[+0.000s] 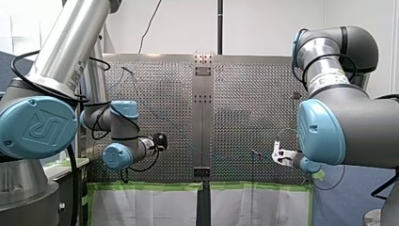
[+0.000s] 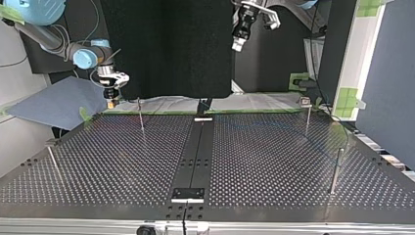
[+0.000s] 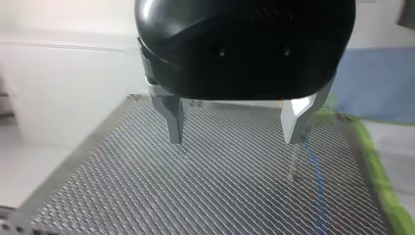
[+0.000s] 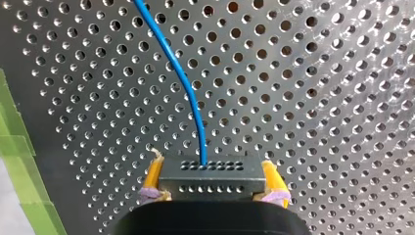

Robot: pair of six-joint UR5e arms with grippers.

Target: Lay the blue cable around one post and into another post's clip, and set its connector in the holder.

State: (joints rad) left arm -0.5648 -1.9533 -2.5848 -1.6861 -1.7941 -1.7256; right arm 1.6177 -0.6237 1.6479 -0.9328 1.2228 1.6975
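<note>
**Front view:** my left end effector (image 1: 161, 140) hangs over the perforated surface (image 1: 160, 94). My right end effector (image 1: 281, 156) sits close over the surface's edge at the view's right. Finger state is not readable here.

**Top view:** thin posts (image 2: 307, 117) stand well apart on the surface. I cannot tell which one carries the clip.

**Left wrist view:** the metal fingers (image 3: 172, 125) are spread wide with nothing between them. The blue cable (image 3: 319, 181) lies on the surface beside one finger, near a post.

**Right wrist view:** the yellow pads (image 4: 268, 171) are clamped on both ends of the black connector (image 4: 208, 178). The blue cable leaves its front face and curves away over the surface.

**Judgement:** the blue cable looks thin, light and limp with some spring (likely to wander unless kept taut). The connector is rigid, so it is the sound place to hold. For routing, pinch the blue cable a little along from the connector and avoid tugging the joint.
</note>
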